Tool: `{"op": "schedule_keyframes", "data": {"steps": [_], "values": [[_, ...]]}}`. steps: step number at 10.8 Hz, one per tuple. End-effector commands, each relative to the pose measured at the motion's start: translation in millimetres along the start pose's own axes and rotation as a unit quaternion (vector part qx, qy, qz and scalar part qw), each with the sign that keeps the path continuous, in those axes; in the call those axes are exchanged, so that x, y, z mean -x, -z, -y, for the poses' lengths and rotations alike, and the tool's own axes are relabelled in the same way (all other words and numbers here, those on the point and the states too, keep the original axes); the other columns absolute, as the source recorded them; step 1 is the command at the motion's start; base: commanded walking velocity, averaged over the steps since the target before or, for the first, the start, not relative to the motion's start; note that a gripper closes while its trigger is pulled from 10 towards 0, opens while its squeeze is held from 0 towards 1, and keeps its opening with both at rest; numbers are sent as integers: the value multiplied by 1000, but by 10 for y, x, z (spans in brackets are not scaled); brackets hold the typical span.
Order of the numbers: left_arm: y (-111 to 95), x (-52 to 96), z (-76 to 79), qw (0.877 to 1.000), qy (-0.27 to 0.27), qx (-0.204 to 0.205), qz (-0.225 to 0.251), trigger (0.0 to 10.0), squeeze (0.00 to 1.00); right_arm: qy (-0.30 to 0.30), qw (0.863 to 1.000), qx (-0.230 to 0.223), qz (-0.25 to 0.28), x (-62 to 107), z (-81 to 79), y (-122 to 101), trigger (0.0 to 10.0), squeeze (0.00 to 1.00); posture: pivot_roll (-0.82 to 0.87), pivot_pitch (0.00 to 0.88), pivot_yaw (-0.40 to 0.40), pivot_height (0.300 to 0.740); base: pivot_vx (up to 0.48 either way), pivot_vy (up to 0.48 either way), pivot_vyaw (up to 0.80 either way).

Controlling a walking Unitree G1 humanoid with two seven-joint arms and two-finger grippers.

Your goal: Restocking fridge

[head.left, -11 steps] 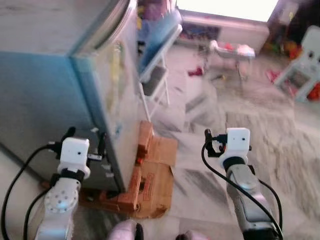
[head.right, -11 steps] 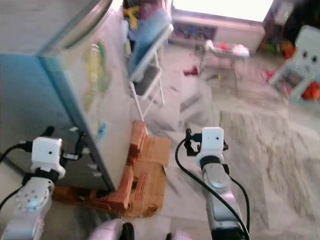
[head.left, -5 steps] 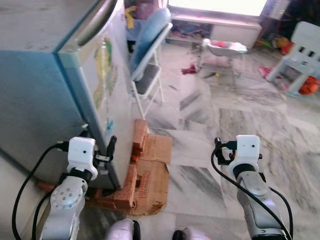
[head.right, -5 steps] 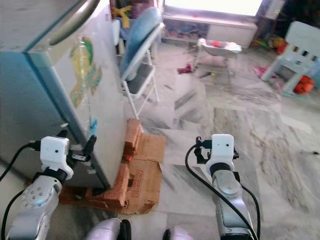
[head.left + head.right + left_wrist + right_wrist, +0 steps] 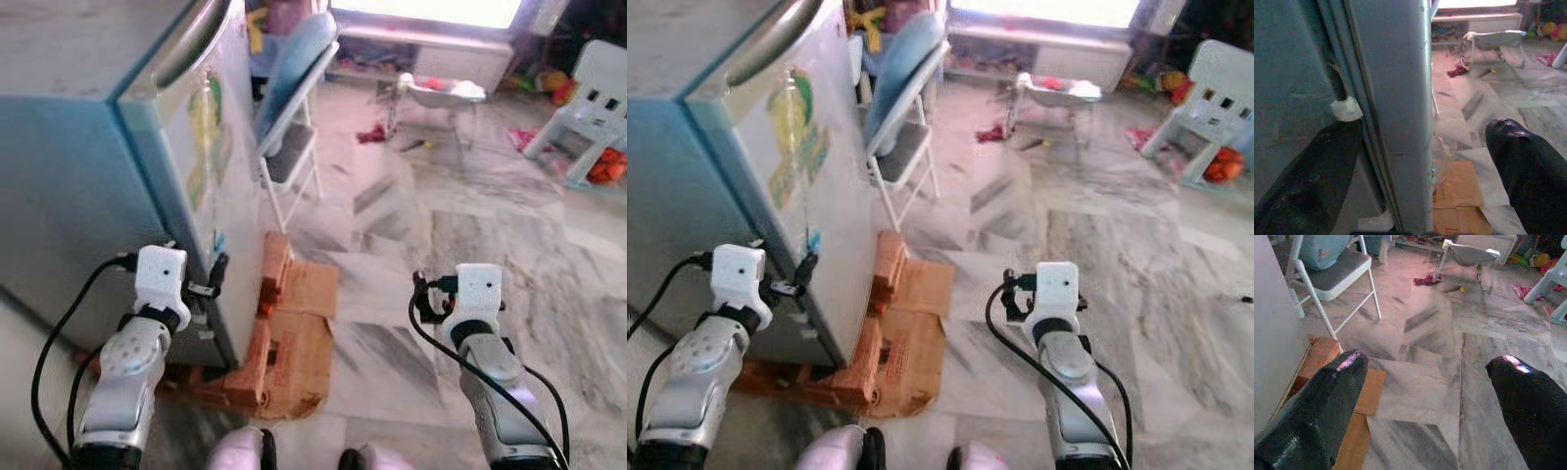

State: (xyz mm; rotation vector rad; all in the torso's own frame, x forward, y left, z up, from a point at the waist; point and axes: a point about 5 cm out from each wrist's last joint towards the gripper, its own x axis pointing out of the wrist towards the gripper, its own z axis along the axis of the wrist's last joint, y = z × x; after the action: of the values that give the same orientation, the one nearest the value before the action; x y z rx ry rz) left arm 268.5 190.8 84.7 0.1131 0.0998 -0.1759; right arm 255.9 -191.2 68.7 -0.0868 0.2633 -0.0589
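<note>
At the fridge (image 5: 147, 147) door's edge, left hand (image 5: 1420, 161) spread; right hand (image 5: 1425, 396) spread over floor.

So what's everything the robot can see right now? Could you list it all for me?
Pale blue fridge: one, door shut, on the robot's left, stickers on its door.
Red bricks: several, under and beside the fridge's base.
Brown flattened cardboard: one sheet, on the floor by the bricks.
White folding chair with a blue cushion: one, beyond the fridge.
White plastic child's chair: one, far right.
Low white-framed seat: one, near the bright window.
Scattered toys and a red cloth: several, far floor.
Grey marble floor: throughout.
Left gripper: open, its fingers either side of the fridge door's edge.
Right gripper: open, above the floor.
</note>
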Motion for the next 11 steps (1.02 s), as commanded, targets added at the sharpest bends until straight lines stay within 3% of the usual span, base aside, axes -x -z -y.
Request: {"op": "schedule_keyframes", "data": {"steps": [1,3,4,5,6,7,9,10,11], "values": [[9,-37,-44,1000,-2,-4,-9,10000,0,14,1000,-2,-9,4,82,23,10000,0,91,75,-44,740,0,0,0],[-13,-160,107,1000,26,-5,-4,10000,0,35,999,23,-18,39,153,61,10000,0,83,75,-43,740,0,0,0],[11,-199,141,1000,23,-17,-12,10000,0,69,996,40,-33,85,286,113,10000,0,83,75,-43,740,0,0,0],[44,-265,126,999,0,-29,-27,10000,0,135,988,37,-70,223,551,262,10000,0,77,72,-43,740,0,0,0],[54,-305,88,999,-16,-21,-34,10000,0,150,985,27,-84,296,626,327,10000,0,61,72,-34,740,0,0,0],[41,-340,104,999,-9,-22,-32,10000,0,150,985,18,-85,326,625,339,10000,0,56,73,-27,740,0,0,0],[-25,-428,207,1000,17,-19,-19,10000,0,132,989,-2,-64,265,463,266,10000,0,62,68,-17,740,0,0,0],[-130,-450,354,997,75,-18,15,10000,0,125,990,-9,-60,233,400,241,10000,0,68,66,-18,740,0,0,0],[-165,-439,396,995,92,-11,27,10000,0,120,991,-8,-55,213,374,222,10000,0,73,64,-18,740,472,0,0]]}}
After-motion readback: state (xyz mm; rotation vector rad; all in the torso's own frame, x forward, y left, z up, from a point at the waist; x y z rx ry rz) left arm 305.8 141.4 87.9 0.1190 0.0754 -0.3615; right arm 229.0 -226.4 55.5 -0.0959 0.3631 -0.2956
